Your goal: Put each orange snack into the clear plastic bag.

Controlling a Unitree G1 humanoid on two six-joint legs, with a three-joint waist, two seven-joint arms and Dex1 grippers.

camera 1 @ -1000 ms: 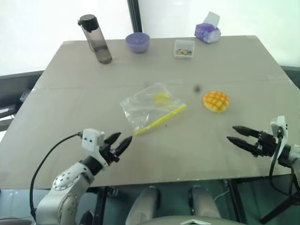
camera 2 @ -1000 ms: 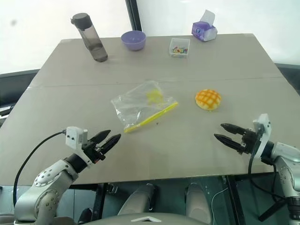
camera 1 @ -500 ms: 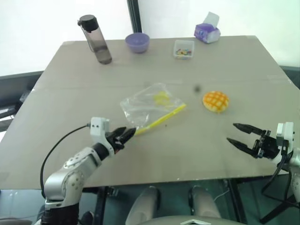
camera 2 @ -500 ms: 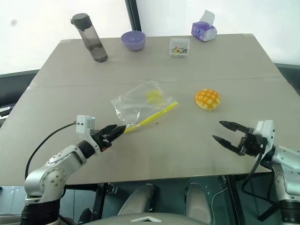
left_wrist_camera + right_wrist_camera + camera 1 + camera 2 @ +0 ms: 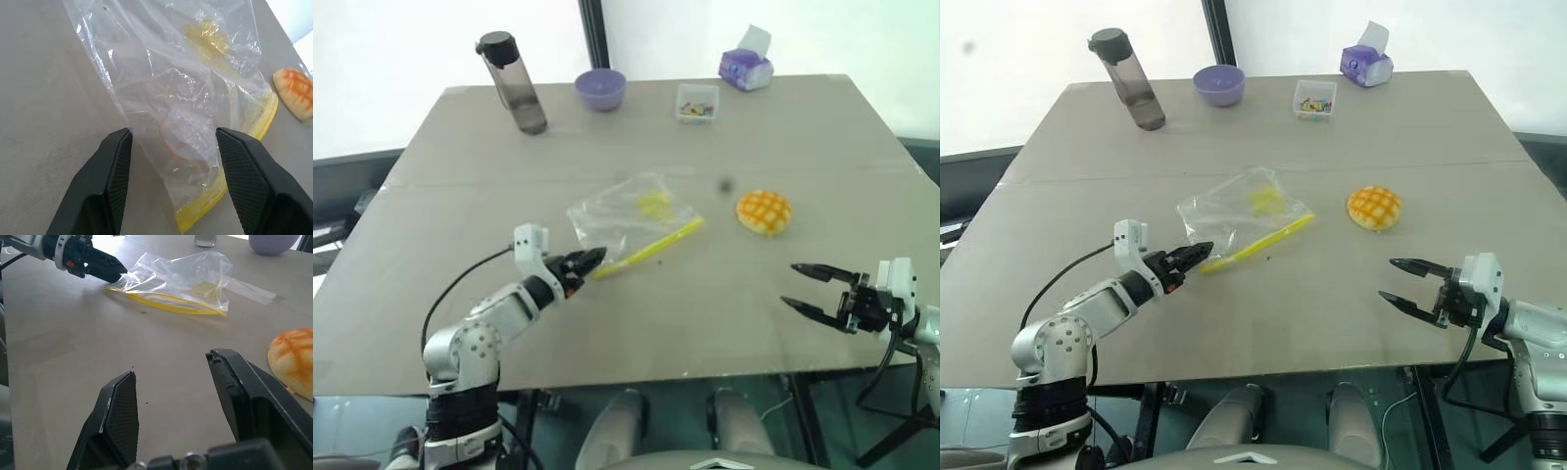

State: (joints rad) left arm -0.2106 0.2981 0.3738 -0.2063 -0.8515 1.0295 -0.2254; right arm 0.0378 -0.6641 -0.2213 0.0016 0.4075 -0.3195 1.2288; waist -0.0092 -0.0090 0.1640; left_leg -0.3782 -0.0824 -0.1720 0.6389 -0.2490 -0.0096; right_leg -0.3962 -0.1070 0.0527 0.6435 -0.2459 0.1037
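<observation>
Where seal strip (image 5: 651, 252) runs, bag's (image 5: 626, 223) length

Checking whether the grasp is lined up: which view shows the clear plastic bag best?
The left wrist view: the clear plastic bag fills it, its corner between the open left gripper fingers, yellow seal strip visible. The head views show the whole bag flat on the table, but small. The right wrist view shows it side-on, farther off.

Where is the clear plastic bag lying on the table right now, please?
In the head views, the clear plastic bag lies mid-table, left of the orange snack, its near corner between the left pincer's open fingers.
</observation>
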